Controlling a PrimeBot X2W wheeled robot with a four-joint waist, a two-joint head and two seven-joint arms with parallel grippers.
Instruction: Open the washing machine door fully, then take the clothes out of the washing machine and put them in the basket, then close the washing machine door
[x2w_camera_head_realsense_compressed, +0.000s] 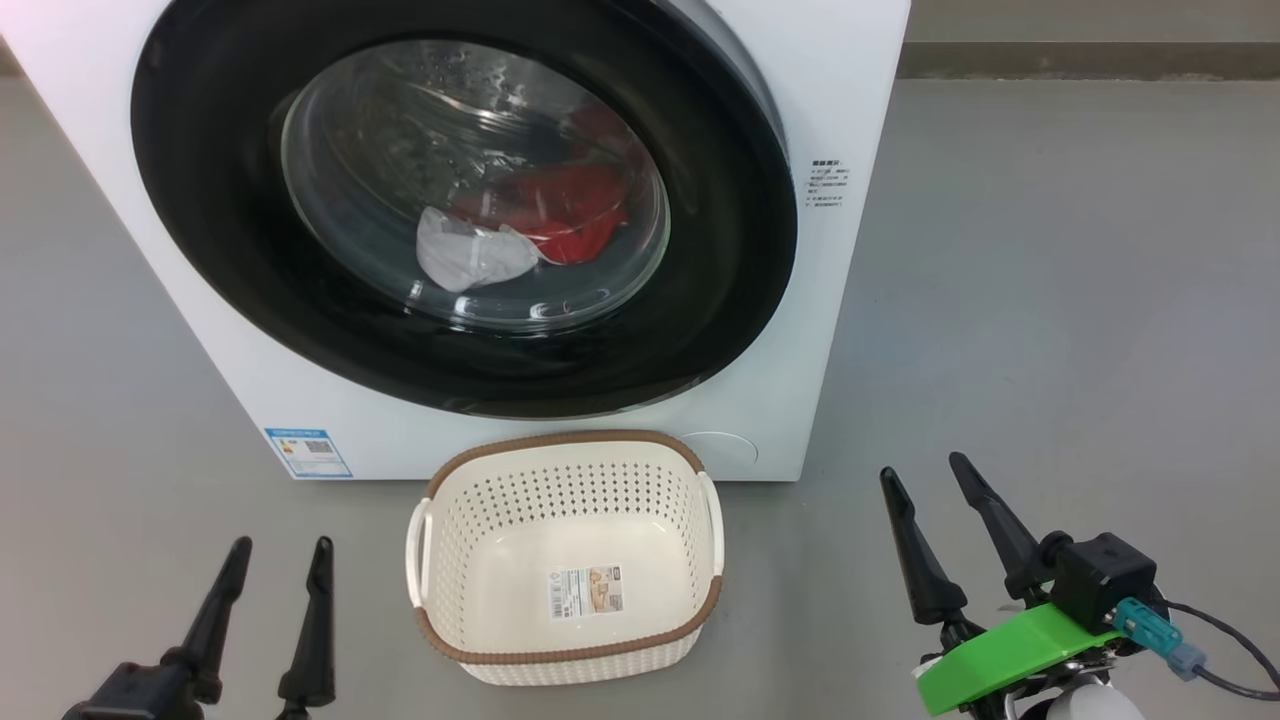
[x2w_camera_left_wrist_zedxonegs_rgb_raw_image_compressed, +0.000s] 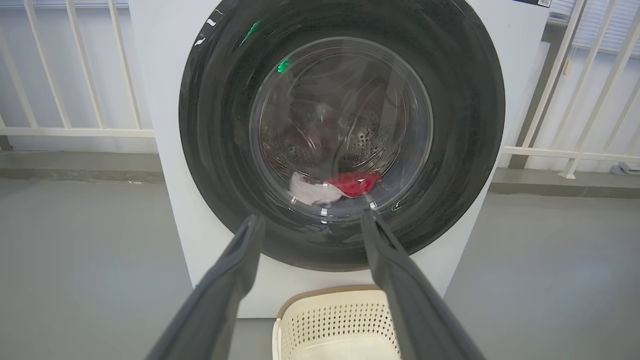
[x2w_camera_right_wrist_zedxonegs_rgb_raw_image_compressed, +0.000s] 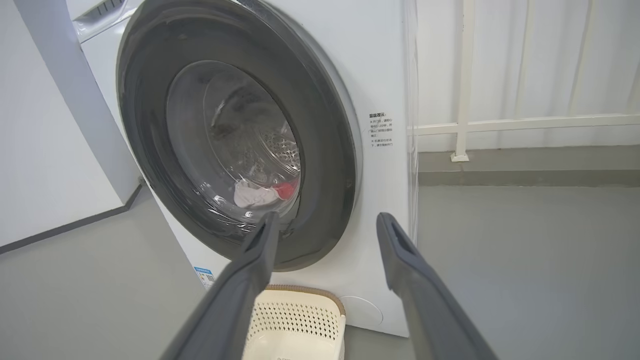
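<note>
Washing machine door (x2w_camera_head_realsense_compressed: 460, 370): looks shut; R rim 11 o'clock of right gripper (x2w_camera_head_realsense_compressed: 921, 465), nearer arm.
Left gripper (x2w_camera_head_realsense_compressed: 282, 542): wide, empty, like R.

The washing machine door (x2w_camera_head_realsense_compressed: 200, 200) is closed, clothes (x2w_camera_head_realsense_compressed: 560, 215) behind its glass; the basket (x2w_camera_head_realsense_compressed: 565, 440) stands before the washing machine (x2w_camera_head_realsense_compressed: 850, 80), between the left gripper (x2w_camera_head_realsense_compressed: 282, 548) and right gripper (x2w_camera_head_realsense_compressed: 923, 468), both spread wide

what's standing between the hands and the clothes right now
The washing machine door: it covers the opening, and the clothes lie behind its glass. Left hand and right hand are both open, short of it. The basket sits empty on the floor below the door.
</note>
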